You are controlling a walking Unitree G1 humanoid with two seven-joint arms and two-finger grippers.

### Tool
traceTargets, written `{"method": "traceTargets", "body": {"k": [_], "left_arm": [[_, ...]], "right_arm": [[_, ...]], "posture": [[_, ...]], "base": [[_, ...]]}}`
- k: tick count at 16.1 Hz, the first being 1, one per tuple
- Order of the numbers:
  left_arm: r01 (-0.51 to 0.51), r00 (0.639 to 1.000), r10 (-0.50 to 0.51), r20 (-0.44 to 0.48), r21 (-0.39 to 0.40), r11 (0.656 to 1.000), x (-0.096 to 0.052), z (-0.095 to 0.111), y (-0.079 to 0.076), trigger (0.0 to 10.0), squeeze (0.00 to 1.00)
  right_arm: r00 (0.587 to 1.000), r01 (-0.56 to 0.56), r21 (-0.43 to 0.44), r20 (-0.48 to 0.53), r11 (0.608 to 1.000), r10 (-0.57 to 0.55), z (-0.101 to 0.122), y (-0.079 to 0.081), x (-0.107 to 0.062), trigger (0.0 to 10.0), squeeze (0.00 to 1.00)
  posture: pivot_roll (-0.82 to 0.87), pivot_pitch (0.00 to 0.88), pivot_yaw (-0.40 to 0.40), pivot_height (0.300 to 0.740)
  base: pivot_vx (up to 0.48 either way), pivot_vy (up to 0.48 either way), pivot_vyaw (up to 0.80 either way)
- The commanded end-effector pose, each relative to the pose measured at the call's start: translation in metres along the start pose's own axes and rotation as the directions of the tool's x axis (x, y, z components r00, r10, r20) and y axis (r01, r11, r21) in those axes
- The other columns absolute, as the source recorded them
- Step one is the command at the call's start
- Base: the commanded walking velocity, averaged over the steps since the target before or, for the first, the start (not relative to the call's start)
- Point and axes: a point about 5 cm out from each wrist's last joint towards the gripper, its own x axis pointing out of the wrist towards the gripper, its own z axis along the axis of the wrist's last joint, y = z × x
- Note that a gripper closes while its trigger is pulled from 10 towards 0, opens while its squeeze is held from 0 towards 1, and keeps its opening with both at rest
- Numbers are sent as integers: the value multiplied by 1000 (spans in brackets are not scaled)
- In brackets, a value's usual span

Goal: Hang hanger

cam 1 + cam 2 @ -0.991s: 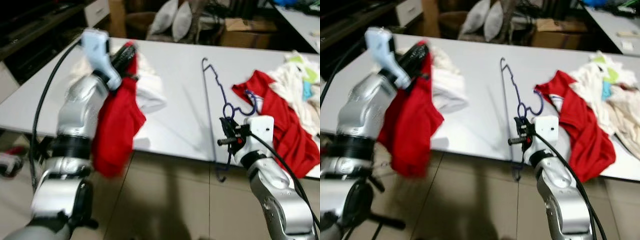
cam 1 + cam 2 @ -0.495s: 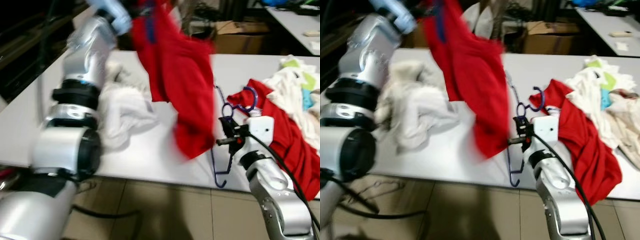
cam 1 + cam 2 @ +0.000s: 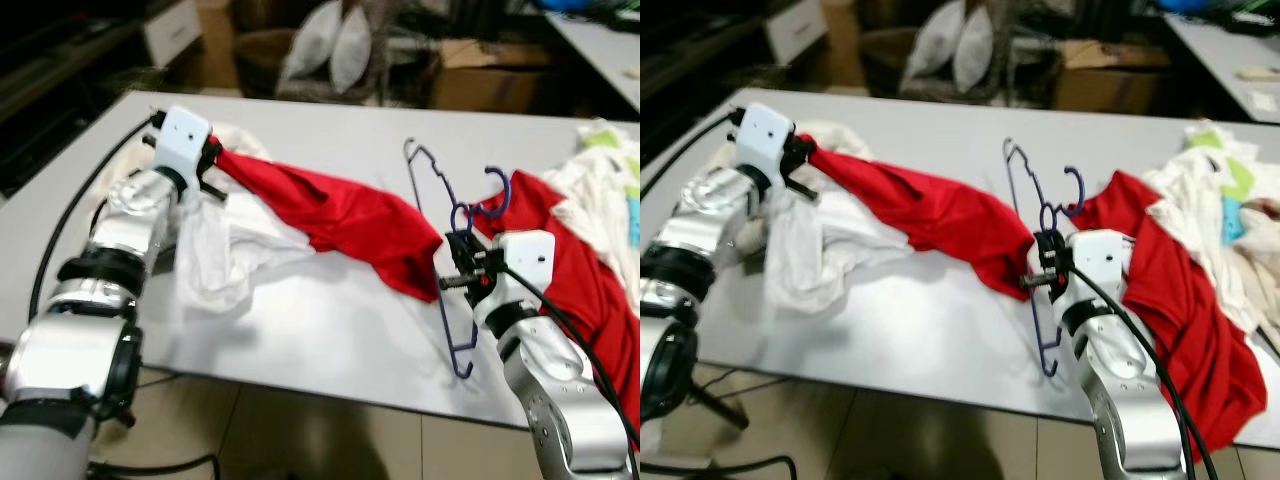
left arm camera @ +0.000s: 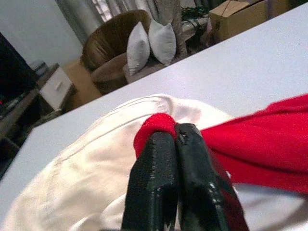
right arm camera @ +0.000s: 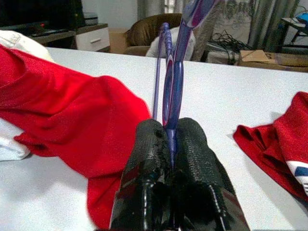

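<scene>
A purple-blue wire hanger [image 3: 432,190] stands tilted over the white table [image 3: 300,330], its lower end past my right gripper [image 3: 456,264]. That gripper is shut on the hanger's neck [image 5: 169,96]. A red garment [image 3: 340,215] lies stretched across the table from the left towards the hanger. My left gripper [image 3: 207,160] is shut on the garment's left end [image 4: 155,126], low over a white cloth [image 3: 235,250]. The garment's far end lies just beside the right gripper.
A second red garment [image 3: 580,280] and a pile of pale clothes [image 3: 615,165] lie at the table's right. Beyond the far edge stand a brown armchair with two pillows [image 3: 320,45] and a cardboard box [image 3: 490,70]. The near table edge runs below both arms.
My left arm swung the red garment from hanging off the table's front, up and over, and laid it across the tabletop. The right gripper kept its hold on the hanger.
</scene>
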Motion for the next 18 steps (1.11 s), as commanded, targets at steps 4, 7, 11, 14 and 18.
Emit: {"method": "traceTargets", "body": {"k": [4, 7, 11, 14, 18], "left_arm": [[-55, 997, 62, -52, 115, 992, -23, 3, 48, 10000, 1000], [-147, 986, 149, 81, -25, 989, -29, 20, 66, 10000, 1000], [-235, 943, 262, 204, -147, 961, -34, 43, 82, 10000, 0], [-168, 968, 184, 171, -106, 980, -35, 39, 80, 10000, 35], [205, 968, -229, -104, -200, 958, -44, -3, 54, 10000, 1000]], "right_arm": [[999, -17, -11, -50, 1000, 16, -9, 1, 0, 10000, 0], [999, -18, -10, -49, 1000, 17, -8, 0, 2, 10000, 0], [999, -6, -4, -48, 1000, 6, -7, -2, 4, 10000, 0], [999, -8, -14, -54, 1000, 8, -7, -2, 6, 10000, 0], [999, -1, -8, -50, 1000, 1, -6, -4, 12, 10000, 0]], "posture": [[-5, 0, 34, 740], [-3, 0, 41, 740], [3, 0, 38, 740], [12, 0, 36, 740], [40, 0, 28, 740]], "base": [[0, 0, 0], [0, 0, 0], [0, 0, 0], [0, 0, 0], [0, 0, 0]]}}
